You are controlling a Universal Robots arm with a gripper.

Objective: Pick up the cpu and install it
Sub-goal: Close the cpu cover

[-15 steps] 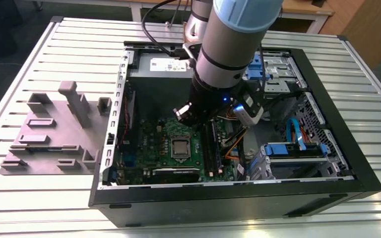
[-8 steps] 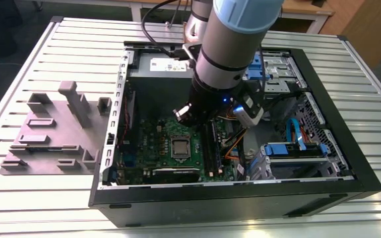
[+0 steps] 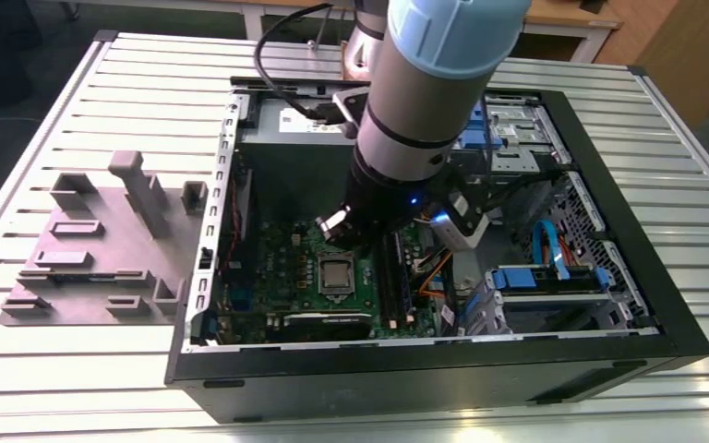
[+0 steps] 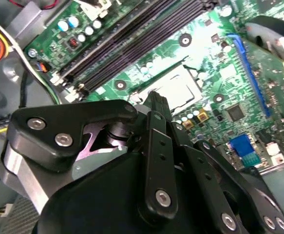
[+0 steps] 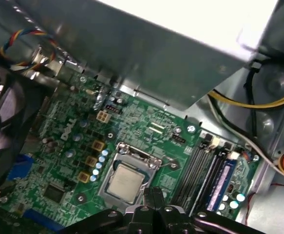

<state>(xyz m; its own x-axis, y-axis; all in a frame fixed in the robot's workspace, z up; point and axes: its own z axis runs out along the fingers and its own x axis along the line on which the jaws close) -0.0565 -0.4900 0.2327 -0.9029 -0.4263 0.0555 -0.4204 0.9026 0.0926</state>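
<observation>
- The gripper [image 5: 151,197] hangs inside the computer case [image 3: 601,355], its black fingers [image 4: 157,105] pressed together with nothing between them.
- The cpu [image 5: 126,181] lies flat in the socket frame [image 5: 132,155] on the green motherboard [image 5: 73,146], just past the fingertips.
- From the cpu [image 3: 335,272] in the exterior view, the memory slots [image 3: 393,268] lie at three o'clock.

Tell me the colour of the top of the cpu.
Silver-grey metal; the cpu sits in its socket on the green motherboard, clearest in the first wrist view.
</observation>
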